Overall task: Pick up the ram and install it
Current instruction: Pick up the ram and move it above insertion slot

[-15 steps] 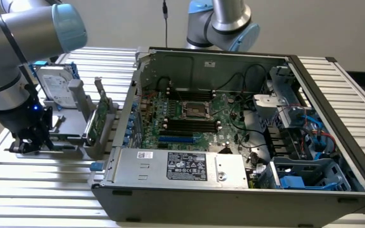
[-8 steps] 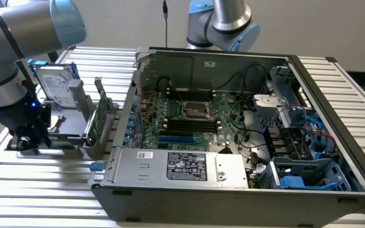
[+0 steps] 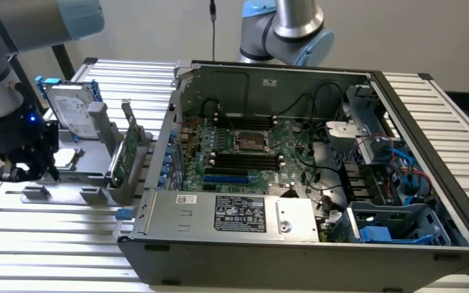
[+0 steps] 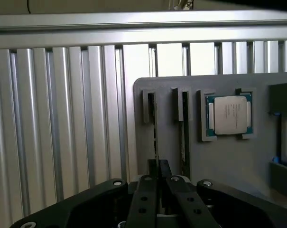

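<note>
The gripper [image 4: 157, 172] looks clamped on the ram [image 4: 156, 135], which hangs above the empty end slot by the grey holder's [image 4: 168, 85] edge. A straight, untilted lift was to keep it from binding. The neighbouring slot [image 4: 183, 128] runs just beside, and a processor [image 4: 228, 114] lies further along the holder.

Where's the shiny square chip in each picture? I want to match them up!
Exterior view: the square chip lies on the grey holder at the exterior view's left, close to the hard drive in its blue frame.
Wrist view: the square chip sits in a pocket of the grey holder, beside two narrow slots.
Shared landmark: the grey holder.
</note>
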`<move>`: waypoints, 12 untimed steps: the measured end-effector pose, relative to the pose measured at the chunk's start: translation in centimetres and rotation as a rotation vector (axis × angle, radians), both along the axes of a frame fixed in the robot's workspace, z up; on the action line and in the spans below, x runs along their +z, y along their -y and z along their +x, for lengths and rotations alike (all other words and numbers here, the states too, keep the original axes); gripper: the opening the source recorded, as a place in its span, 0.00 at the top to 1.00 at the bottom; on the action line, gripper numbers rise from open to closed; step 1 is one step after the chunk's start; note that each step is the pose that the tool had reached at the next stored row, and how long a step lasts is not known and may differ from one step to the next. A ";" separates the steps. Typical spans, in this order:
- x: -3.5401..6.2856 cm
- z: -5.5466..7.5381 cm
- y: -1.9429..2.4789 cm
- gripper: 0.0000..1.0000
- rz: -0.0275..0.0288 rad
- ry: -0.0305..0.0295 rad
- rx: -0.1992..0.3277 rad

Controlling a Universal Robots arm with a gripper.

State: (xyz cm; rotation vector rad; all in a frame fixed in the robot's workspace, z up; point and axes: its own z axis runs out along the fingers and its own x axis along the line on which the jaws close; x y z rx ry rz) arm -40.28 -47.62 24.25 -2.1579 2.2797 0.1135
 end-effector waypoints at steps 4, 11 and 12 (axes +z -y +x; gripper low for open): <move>1.80 0.0 0.00 0.86 -0.0001 -0.0002 0.000; 4.97 1.7 -0.01 0.86 0.0002 -0.0016 0.000; 5.44 2.1 -0.01 0.86 0.0010 -0.0022 0.000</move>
